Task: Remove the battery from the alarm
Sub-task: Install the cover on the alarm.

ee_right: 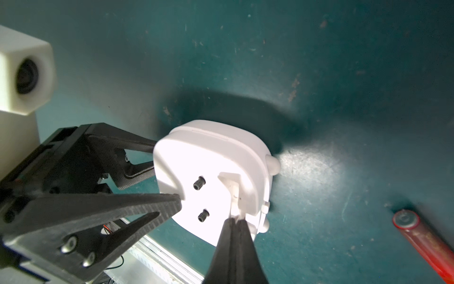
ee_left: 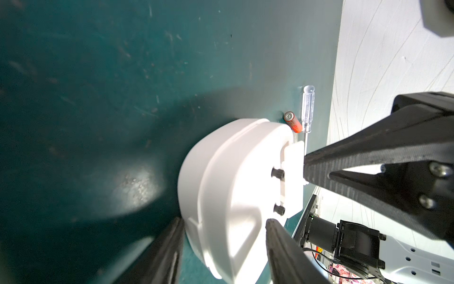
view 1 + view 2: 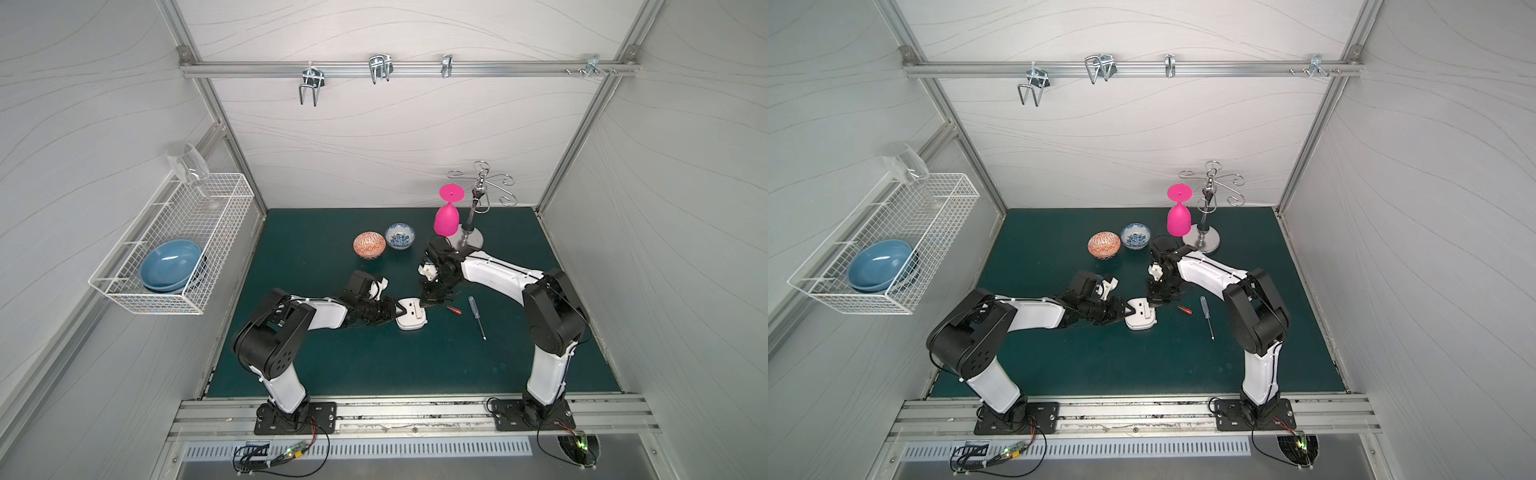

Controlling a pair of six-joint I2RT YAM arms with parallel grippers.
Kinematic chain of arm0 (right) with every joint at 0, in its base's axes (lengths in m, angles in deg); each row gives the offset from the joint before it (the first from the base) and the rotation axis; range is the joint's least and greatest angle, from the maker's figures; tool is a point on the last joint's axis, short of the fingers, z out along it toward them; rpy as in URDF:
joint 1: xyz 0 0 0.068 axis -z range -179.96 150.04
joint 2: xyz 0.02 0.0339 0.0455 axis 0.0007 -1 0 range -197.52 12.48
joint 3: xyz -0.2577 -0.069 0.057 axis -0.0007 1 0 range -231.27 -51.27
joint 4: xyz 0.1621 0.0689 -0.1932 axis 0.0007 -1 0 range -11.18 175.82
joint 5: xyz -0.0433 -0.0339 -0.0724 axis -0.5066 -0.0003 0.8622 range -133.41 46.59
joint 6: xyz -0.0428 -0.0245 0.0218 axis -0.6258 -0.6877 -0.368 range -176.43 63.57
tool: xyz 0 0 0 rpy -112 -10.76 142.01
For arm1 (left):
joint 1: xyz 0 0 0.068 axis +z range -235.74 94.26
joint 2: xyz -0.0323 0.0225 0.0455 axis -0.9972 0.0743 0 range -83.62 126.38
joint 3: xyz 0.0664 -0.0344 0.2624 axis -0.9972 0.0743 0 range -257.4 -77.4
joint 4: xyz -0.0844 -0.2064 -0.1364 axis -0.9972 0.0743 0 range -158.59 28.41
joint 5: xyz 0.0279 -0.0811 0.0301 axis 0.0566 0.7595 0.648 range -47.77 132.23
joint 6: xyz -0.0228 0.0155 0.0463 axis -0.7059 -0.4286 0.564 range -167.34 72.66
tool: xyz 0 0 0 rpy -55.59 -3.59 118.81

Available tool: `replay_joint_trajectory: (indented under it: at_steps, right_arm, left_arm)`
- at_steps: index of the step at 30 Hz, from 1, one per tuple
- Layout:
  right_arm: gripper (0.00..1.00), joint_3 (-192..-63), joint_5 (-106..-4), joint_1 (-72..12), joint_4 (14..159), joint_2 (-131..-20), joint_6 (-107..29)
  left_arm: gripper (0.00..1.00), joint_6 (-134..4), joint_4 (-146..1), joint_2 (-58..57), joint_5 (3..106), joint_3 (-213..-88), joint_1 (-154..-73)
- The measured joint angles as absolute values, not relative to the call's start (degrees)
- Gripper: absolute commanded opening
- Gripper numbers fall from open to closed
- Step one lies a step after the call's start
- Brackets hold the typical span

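The white alarm (image 3: 411,318) (image 3: 1142,318) lies dial-down on the green mat, its back up. My left gripper (image 3: 400,308) (image 2: 224,221) (image 1: 167,173) is shut on the alarm (image 2: 233,184) (image 1: 211,157), one finger against each side. My right gripper (image 3: 424,305) (image 1: 235,220) is shut, and its tips touch a small white cover piece (image 2: 293,182) (image 1: 233,194) that stands up from the alarm's back. I cannot tell if it pinches the piece. The red-orange battery (image 3: 454,309) (image 3: 1185,309) (image 2: 366,123) (image 1: 422,241) lies loose on the mat, right of the alarm.
A clear-handled screwdriver (image 3: 477,316) (image 2: 308,108) lies just right of the battery. Behind stand an orange patterned bowl (image 3: 369,245), a blue-and-white bowl (image 3: 400,236), an upturned pink glass (image 3: 446,218) and a metal stand (image 3: 471,237). A wire basket (image 3: 224,216) hangs on the left wall.
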State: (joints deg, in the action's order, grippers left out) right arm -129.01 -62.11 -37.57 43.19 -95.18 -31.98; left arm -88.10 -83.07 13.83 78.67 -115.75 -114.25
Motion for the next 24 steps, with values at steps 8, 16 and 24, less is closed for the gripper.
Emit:
replay_joint_trajectory:
  at_steps: [8, 16, 24]
  right_arm:
    - [0.01, -129.0, -61.8, -37.8, 43.2, -95.5, -32.0]
    - [0.01, -129.0, -61.3, -37.9, 43.2, -95.5, -32.0]
    - [0.01, -129.0, -61.1, -38.3, 43.1, -95.9, -31.8]
  left_arm:
    - [0.58, -88.1, -83.1, 13.8, 78.7, -115.7, -114.3]
    - [0.58, -88.1, -83.1, 13.8, 78.7, -115.7, -114.3]
    - [0.58, -88.1, -83.1, 13.8, 78.7, -115.7, -114.3]
